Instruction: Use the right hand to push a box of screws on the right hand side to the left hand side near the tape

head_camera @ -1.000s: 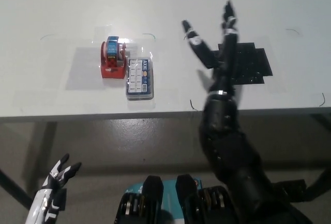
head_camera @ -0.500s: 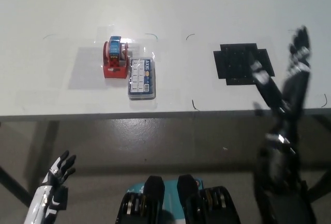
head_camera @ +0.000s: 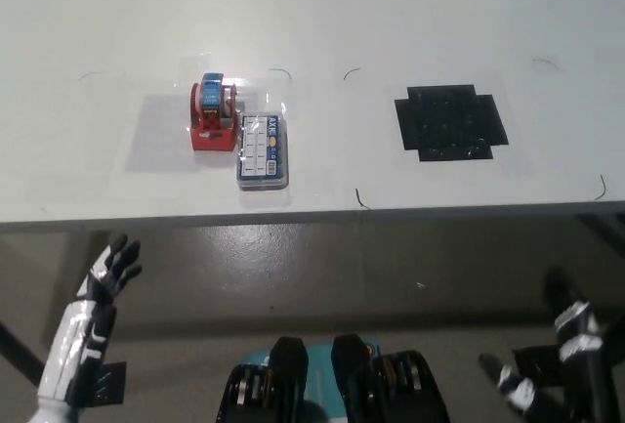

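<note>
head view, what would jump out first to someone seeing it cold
The red tape dispenser and the clear plastic box of screws sit side by side on the left of the white table. To their right lies a flat black cross-shaped mat. Both hands hang below the table edge: white left hand, black right hand.

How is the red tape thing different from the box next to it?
The tape holder is red and blue and stands up tall; the screw box is clear and white and lies flat. The holder is rounded on top, the box a rectangle. Both sit side by side on the white table.
</note>
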Robot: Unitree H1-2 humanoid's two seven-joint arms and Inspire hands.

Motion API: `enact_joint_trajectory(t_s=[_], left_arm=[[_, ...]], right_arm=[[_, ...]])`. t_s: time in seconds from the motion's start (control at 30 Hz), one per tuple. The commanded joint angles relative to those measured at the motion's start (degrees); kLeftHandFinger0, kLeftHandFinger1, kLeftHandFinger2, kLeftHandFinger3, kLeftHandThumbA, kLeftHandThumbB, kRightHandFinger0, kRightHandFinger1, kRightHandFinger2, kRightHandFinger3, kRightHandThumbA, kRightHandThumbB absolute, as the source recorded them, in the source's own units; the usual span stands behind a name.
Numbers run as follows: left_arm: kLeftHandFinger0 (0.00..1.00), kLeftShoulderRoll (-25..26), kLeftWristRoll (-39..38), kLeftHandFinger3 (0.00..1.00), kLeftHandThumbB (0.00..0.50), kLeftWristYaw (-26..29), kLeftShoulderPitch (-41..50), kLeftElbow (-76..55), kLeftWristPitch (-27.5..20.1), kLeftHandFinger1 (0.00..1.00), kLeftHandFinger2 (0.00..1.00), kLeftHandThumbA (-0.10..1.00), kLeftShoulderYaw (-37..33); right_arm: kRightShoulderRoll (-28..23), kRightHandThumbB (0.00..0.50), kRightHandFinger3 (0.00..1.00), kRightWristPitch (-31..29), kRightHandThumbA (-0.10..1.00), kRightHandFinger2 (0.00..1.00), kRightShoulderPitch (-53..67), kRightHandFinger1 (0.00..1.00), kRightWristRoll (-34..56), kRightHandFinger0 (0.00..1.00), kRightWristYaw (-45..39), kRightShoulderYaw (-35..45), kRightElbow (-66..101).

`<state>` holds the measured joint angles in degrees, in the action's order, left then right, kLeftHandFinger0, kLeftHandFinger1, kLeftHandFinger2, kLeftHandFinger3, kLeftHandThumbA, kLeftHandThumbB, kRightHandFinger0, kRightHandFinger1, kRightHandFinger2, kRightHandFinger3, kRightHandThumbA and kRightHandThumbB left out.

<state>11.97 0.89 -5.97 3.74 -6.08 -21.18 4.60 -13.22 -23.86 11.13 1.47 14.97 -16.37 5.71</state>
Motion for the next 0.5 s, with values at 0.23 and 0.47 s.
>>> enact_joint_trajectory(t_s=[0.23,0.47], left_arm=[[1.0,0.6,0.8,1.0,0.131,1.0,-2.4,0.4,-1.4,1.0,1.0,0.95,1.3],[1.0,0.8,0.4,1.0,0.124,0.6,-1.5,2.6,-1.0,1.0,1.0,0.96,1.3]], right_arm=[[0.6,0.29,1.0,-0.5,1.0,1.0,-0.4,1.0,6.0,1.0,-12.0,-0.2,-4.8],[3.2,0.275,1.0,-1.0,1.0,1.0,-4.1,1.0,7.0,1.0,-14.1,1.6,-8.5]])
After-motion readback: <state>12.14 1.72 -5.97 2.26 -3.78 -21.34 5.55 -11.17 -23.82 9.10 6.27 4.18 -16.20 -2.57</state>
